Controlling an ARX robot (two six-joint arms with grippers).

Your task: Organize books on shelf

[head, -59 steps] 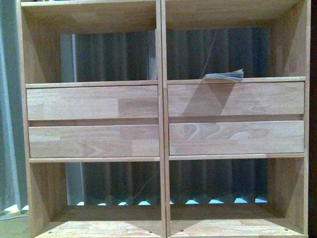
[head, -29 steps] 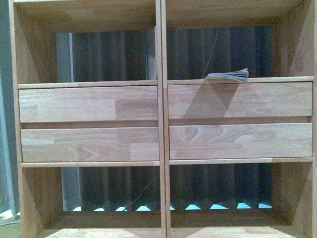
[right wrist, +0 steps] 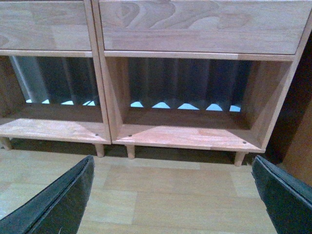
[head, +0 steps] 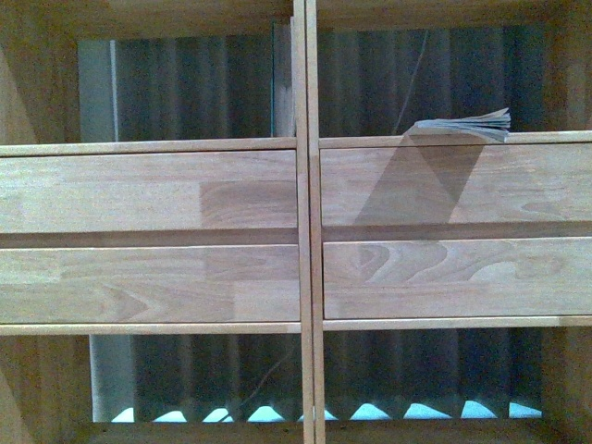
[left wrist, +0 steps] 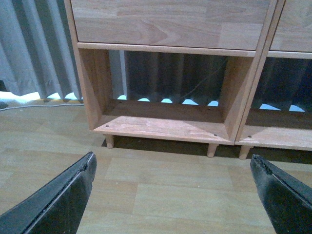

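The light-wood shelf (head: 305, 231) fills the front view, with two drawer fronts on each side of its double central upright. One thin pale book (head: 467, 124) lies flat in the upper right cubby, its pages fanned toward the front edge. Neither arm shows in the front view. My left gripper (left wrist: 173, 168) hangs open low over the floor before the shelf's lower left cubby (left wrist: 161, 87), nothing between its dark fingers (left wrist: 73, 190). My right gripper (right wrist: 173, 168) is open too, in front of the lower right cubby (right wrist: 190, 97), holding nothing.
Wood-plank floor (left wrist: 165, 195) lies under both grippers. The shelf stands on short legs (left wrist: 211, 150). Grey curtains (left wrist: 34, 44) hang behind and to the left of the unit. A thin cable (head: 414, 79) hangs behind the upper right cubby. A dark panel (right wrist: 302, 122) borders the shelf's right side.
The front camera has drawn closer to the shelf: the unit now overflows the frame, and the book sits further right and slightly higher in view.
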